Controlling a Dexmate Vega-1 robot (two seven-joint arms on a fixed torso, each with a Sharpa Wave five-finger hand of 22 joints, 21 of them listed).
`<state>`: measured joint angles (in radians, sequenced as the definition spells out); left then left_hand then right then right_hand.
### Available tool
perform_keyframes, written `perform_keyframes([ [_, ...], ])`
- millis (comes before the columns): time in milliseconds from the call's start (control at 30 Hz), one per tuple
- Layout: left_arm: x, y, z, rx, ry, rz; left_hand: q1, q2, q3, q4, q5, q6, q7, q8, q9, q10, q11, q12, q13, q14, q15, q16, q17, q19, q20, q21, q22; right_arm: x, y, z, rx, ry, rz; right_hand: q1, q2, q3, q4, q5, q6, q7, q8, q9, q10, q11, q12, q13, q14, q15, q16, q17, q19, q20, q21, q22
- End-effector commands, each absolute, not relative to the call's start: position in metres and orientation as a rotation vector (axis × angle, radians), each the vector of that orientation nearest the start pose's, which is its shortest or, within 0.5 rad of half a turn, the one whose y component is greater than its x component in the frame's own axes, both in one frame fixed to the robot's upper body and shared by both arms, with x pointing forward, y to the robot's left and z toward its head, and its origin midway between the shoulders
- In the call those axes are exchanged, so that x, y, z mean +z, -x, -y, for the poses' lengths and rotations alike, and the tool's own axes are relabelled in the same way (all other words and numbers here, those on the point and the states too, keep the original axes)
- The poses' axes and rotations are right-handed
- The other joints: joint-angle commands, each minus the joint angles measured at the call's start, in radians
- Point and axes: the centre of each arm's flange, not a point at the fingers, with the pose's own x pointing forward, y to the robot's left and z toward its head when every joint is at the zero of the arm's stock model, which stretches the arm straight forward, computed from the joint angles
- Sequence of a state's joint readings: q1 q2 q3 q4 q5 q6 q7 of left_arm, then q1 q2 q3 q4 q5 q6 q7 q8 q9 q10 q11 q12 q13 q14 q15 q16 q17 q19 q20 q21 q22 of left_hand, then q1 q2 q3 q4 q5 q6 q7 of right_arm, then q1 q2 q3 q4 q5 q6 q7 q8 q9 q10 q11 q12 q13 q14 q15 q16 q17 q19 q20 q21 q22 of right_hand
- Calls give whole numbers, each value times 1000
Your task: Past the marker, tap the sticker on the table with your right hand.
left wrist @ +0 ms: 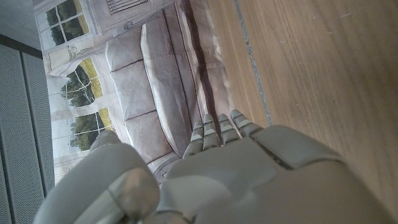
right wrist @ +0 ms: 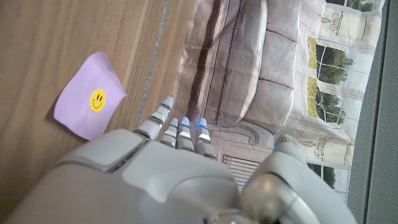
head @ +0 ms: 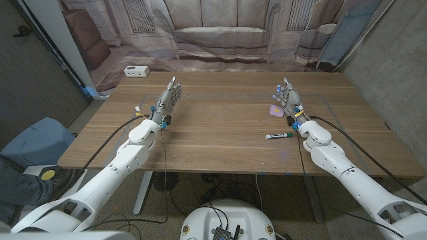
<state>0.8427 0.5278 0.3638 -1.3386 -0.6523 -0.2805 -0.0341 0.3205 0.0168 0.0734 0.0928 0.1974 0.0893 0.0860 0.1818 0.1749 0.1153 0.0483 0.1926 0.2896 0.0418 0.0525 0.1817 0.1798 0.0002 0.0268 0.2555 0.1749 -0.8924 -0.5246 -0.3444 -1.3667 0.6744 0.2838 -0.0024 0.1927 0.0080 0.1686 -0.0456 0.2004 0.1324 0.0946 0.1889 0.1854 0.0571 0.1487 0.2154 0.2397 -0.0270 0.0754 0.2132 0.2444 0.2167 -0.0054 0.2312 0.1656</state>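
A purple note with a yellow smiley sticker (right wrist: 90, 104) lies on the wooden table (head: 220, 133); in the head view the note (head: 274, 111) sits just beside my right hand (head: 288, 99), on its inner side. My right hand (right wrist: 180, 168) stands with fingers straight and apart, holding nothing, above the table next to the note. A white marker (head: 279, 136) with a dark cap lies nearer to me than the note, close to my right wrist. My left hand (head: 167, 100) is up at the far left of the table, fingers extended, empty; its palm side and thumb fill the lower part of the left wrist view.
A white box (head: 136, 71) sits at the table's far left corner. A backdrop printed with a sofa (head: 220, 33) hangs behind the far edge. A blue chair (head: 33, 143) stands off the table's left side.
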Motion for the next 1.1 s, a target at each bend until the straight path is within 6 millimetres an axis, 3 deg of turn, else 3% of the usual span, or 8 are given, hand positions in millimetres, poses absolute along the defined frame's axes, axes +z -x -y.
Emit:
perform_keyframes([
  [33, 1, -634, -287, -243, -3, 641, 9, 2, 4, 4, 6, 15, 1, 10, 2, 15, 1, 9, -2, 4, 12, 7, 1, 0, 12, 2, 2, -38, -617, 300, 169, -108, 624, 8, 0, 6, 0, 5, 7, -2, 7, 4, 5, 5, 6, 2, 1, 11, 5, 2, 6, 0, 2, 5],
  [400, -1, -626, -295, -232, -13, 635, 17, 11, 8, -3, 5, 40, 2, 15, 3, 48, 8, 21, -18, 39, 15, 17, 0, 21, 27, -1, 2, -40, -605, 299, 147, -64, 659, 9, -1, 5, -4, 3, 20, -10, 12, 5, 21, 3, 11, -2, 14, 5, 7, -2, 15, 5, -1, 5],
  [533, 1, -621, -298, -235, -36, 646, 18, 12, 8, -5, 4, 47, 4, 17, 3, 53, 10, 22, -21, 45, 14, 18, 0, 24, 28, -3, 2, -39, -603, 296, 133, -47, 698, 9, -3, 3, -7, 1, 33, -29, 16, 5, 35, 0, 14, -5, 27, -3, 10, -5, 22, 3, -4, 5],
  [600, 1, -619, -299, -235, -43, 654, 18, 13, 8, -5, 4, 48, 4, 17, 3, 56, 8, 23, -22, 47, 15, 18, 0, 24, 29, -3, 2, -38, -602, 297, 124, -32, 715, 10, -3, 2, -10, 0, 49, -26, 20, 5, 73, 2, 26, -9, 46, -12, 13, -9, 37, 1, -4, 6],
  [733, 3, -616, -300, -231, -59, 666, 20, 13, 8, -7, 3, 58, 6, 19, 3, 62, 9, 25, -26, 53, 15, 19, 0, 27, 30, -5, 2, -36, -602, 300, 120, -15, 737, 10, -5, 1, -13, -2, 77, -14, 29, 6, 87, 2, 28, -12, 59, -15, 15, -13, 49, 0, -4, 6],
  [867, 2, -615, -298, -236, -65, 669, 21, 14, 8, -9, 3, 62, 7, 19, 3, 67, 8, 27, -29, 56, 15, 18, 0, 30, 32, -6, 2, -35, -601, 302, 98, 3, 753, 10, -2, 0, -16, -3, 95, -14, 31, 6, 108, -6, 32, -15, 30, -26, 0, -17, 18, -6, -22, 6],
  [933, 2, -615, -297, -238, -71, 671, 21, 14, 8, -9, 3, 67, 6, 21, 3, 68, 9, 27, -30, 59, 15, 19, 0, 31, 33, -7, 2, -34, -602, 304, 92, 15, 759, 10, -1, -1, -18, -4, 94, -31, 28, 6, 98, -11, 26, -17, 32, -24, 0, -18, 6, 2, -29, 7],
  [1100, 2, -616, -296, -242, -68, 671, 22, 15, 8, -11, 2, 72, 5, 20, 3, 77, 10, 30, -34, 67, 14, 20, 0, 34, 34, -8, 2, -35, -602, 307, 70, 56, 765, 11, 1, -1, -21, -4, 108, -36, 31, 6, 121, -12, 32, -19, 49, -31, 5, -21, 1, -4, -32, 7],
])
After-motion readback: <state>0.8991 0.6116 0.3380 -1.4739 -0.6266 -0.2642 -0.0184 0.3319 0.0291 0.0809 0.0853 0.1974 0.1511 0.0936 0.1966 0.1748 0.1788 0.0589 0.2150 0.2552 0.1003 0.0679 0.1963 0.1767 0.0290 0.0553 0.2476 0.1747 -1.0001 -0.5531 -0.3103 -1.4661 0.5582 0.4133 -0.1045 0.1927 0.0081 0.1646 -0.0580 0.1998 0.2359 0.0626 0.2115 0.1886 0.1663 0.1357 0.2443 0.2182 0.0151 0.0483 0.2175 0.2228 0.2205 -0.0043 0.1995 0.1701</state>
